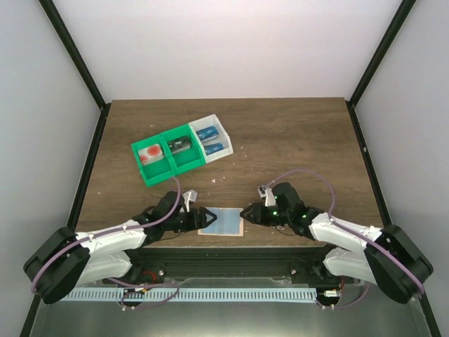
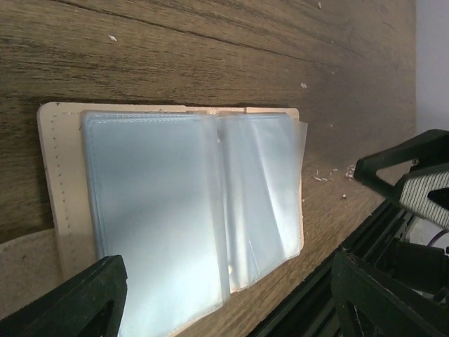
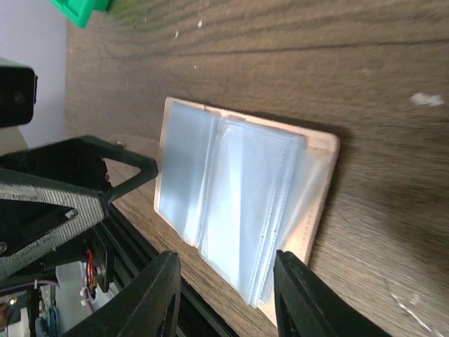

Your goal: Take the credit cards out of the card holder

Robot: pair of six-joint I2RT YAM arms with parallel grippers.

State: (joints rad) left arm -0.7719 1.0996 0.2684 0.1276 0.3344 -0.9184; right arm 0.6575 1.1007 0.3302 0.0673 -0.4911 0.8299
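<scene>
- The card holder [image 1: 221,222] is lying flat and open on the table [image 1: 302,140], directly between the two sets of jaws, with its clear sleeves facing up.
- The left gripper [image 1: 196,215] is hovering at one short end of it with its jaws standing wide. The holder's near edge is showing in the gap between them, and nothing is being held.
- The right gripper [image 1: 245,212] is sitting at the opposite end with its jaws narrower. The loose edges of the sleeves are lying in that gap, and I cannot tell whether the fingers are pinching them or only hanging over them.
- Two blue credit cards [image 1: 216,148] are lying in the white bin [image 1: 224,133], well beyond both sets of jaws. The sleeves are looking pale and empty in both wrist views, though a card tucked deep inside could be hiding.
- My reading is that the task is nearing its end, with the arms checking or leafing through the sleeves.
- The next move, as I judge it, is calling for one side to pin the cover while the other is lifting a single leaf, since the thin plastic is likely to slip or drag the whole holder.
- The holder's long axis is running from one gripper straight to the other, and its fold is running crosswise to that line, away from the arm bases. Its tan edging is showing at the end by the right jaws.
</scene>
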